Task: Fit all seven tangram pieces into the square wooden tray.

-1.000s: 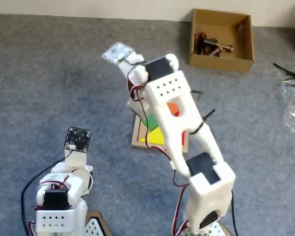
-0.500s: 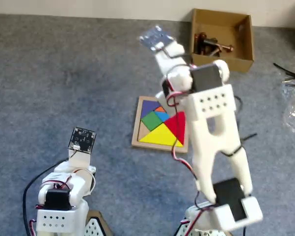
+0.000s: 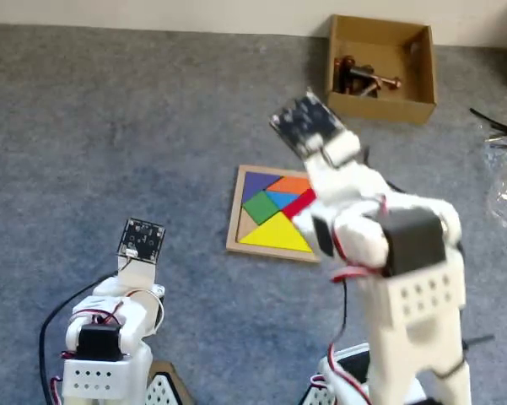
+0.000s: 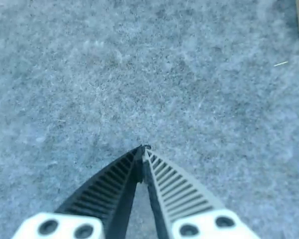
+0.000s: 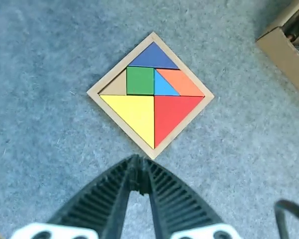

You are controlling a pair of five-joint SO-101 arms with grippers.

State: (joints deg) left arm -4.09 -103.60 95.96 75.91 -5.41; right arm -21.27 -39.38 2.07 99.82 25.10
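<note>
The square wooden tray (image 5: 120,63) lies flat on the grey carpeted worktop (image 3: 110,126). All 7 tangram pieces sit inside it and together they fill the square. The big yellow triangle (image 5: 134,112) and the big red triangle (image 5: 175,115) meet along 1 straight edge and take up half of the tray. In the other half, the green square (image 5: 140,80) is in the middle. It touches the tan triangle (image 5: 115,88) on one side, the small light blue triangle (image 5: 162,87) on the opposite side and the dark blue triangle (image 5: 153,57) on a third side. The orange parallelogram (image 5: 183,84) lies against the light blue triangle.

The right end effector (image 5: 139,174) is fully closed, tip against tip, with nothing between the fingers. It hangs over the carpet just beside 1 corner of the tray and does not touch it. In the high view the right arm (image 3: 405,253) covers the tray's right edge.

The left end effector (image 4: 142,152) is also closed and holds nothing. It points at bare carpet, well apart from the tray.

A cardboard box (image 3: 375,108) stands at the far side of the worktop, with some copper-coloured things inside.
</note>
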